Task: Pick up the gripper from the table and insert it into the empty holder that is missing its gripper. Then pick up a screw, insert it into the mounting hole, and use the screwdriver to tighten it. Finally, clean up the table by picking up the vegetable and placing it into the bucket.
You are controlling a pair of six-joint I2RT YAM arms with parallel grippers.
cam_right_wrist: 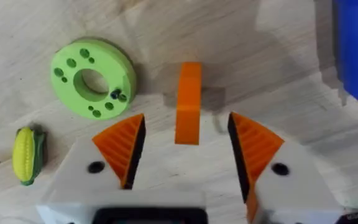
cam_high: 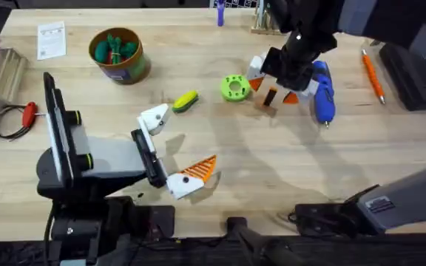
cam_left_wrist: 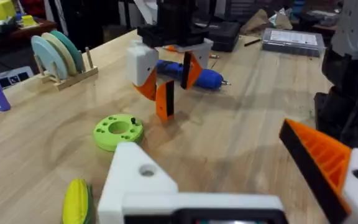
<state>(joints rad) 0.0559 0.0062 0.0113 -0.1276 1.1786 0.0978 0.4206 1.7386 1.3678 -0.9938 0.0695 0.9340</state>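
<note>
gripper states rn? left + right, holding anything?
Left gripper: open, holding nothing; one white holder has no orange pad.
Right gripper: open, straddling the upright orange gripper on the table, not clamped on it.

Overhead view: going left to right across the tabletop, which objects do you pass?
Red-handled tool → bucket → corn cob → green disc → blue screwdriver → orange stick.

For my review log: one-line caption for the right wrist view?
Right pincer, open, poised over the orange gripper on the table, beside green disc.
</note>
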